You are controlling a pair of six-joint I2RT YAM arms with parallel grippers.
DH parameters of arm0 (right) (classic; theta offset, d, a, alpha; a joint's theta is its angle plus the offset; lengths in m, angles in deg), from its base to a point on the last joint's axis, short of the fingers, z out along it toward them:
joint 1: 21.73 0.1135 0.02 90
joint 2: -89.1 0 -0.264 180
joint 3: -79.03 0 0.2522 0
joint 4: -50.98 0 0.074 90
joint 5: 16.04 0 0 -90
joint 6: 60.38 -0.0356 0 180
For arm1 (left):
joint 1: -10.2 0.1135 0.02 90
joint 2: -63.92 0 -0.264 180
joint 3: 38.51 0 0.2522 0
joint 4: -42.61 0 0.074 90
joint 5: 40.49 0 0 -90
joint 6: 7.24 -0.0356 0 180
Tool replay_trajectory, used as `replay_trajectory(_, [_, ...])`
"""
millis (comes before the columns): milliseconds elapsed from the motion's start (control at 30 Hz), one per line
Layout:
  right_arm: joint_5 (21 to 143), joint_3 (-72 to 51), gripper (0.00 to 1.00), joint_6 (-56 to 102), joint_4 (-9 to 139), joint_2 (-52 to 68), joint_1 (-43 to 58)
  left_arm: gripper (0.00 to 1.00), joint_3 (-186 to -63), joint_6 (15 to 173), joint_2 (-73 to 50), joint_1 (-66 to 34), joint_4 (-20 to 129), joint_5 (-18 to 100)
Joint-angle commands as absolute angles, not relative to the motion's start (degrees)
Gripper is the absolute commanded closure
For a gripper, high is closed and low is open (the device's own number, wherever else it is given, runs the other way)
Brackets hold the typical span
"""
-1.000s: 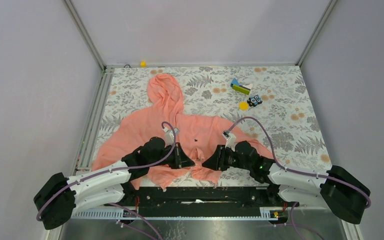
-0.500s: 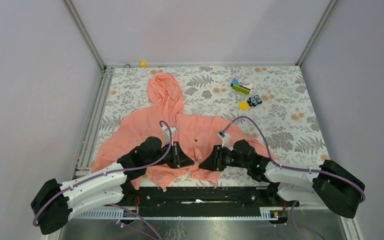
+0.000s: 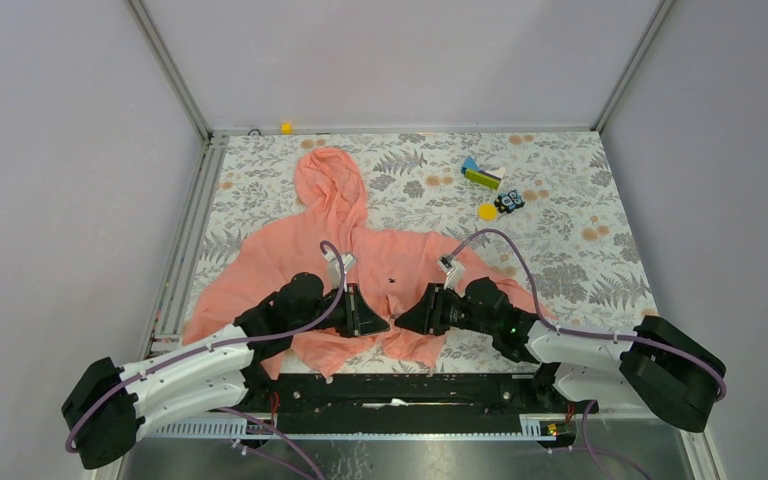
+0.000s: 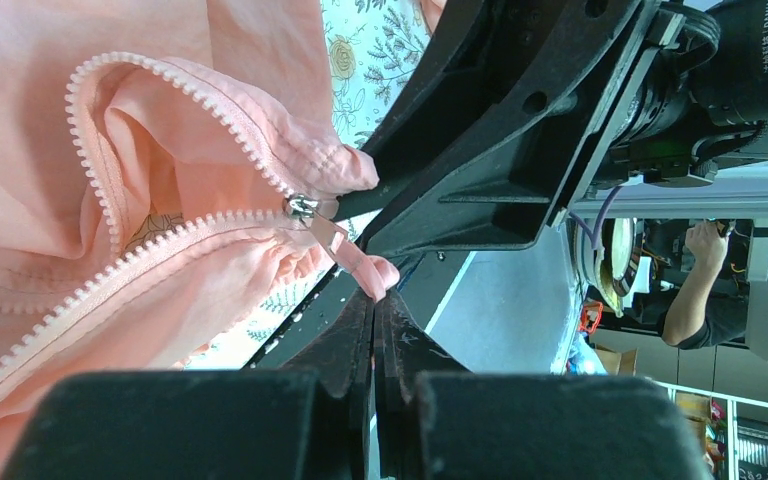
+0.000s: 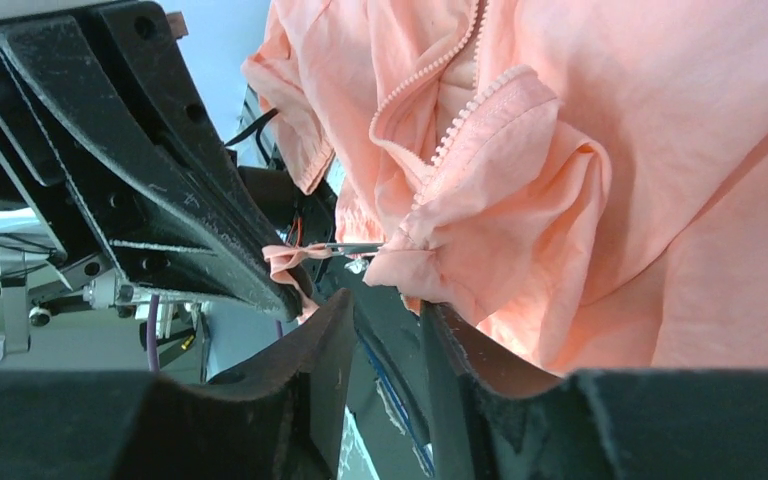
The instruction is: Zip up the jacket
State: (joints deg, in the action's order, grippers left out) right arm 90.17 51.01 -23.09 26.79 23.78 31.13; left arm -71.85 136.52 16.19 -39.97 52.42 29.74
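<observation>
The salmon-pink jacket (image 3: 290, 262) lies flat on the table, hood toward the back, its zipper open. My left gripper (image 3: 380, 323) is at the bottom hem. In the left wrist view it (image 4: 373, 298) is shut on the pink zipper pull tab (image 4: 360, 262), which hangs from the metal slider (image 4: 301, 208) at the base of the open zipper teeth (image 4: 175, 90). My right gripper (image 3: 406, 322) faces it closely. In the right wrist view its (image 5: 388, 305) jaws stand slightly apart, with the bunched hem (image 5: 480, 230) at the tip of one finger.
A green and blue block (image 3: 480, 176), a yellow disc (image 3: 487, 211) and a small dark toy (image 3: 508, 202) lie at the back right. A yellow ball (image 3: 286, 127) sits at the back edge. The black front rail (image 3: 400, 385) runs just below the hem.
My right gripper has moved left, closer to my left gripper and the zipper's bottom end. My left arm shifted slightly left early on, still holding the pull tab.
</observation>
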Motion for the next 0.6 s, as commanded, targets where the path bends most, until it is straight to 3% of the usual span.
replay_trajectory(0, [86.1, 51.1, 0.6, -23.9, 21.3, 22.8, 31.0, 1.0, -74.4, 136.0, 17.3, -39.9, 50.1, 28.5])
replay_trajectory(100, [86.2, 49.9, 0.6, -23.6, 21.8, 21.4, 31.0, 1.0, -74.0, 136.3, 17.1, -40.0, 49.8, 28.2])
replay_trajectory(267, [88.8, 49.4, 0.71, -23.3, 17.0, 17.6, 31.0, 1.0, -74.1, 136.3, 16.5, -40.0, 49.2, 28.2])
replay_trajectory(567, [89.1, 48.4, 0.68, -22.5, 15.8, 14.4, 31.4, 1.0, -73.9, 136.7, 15.7, -40.0, 47.9, 27.8])
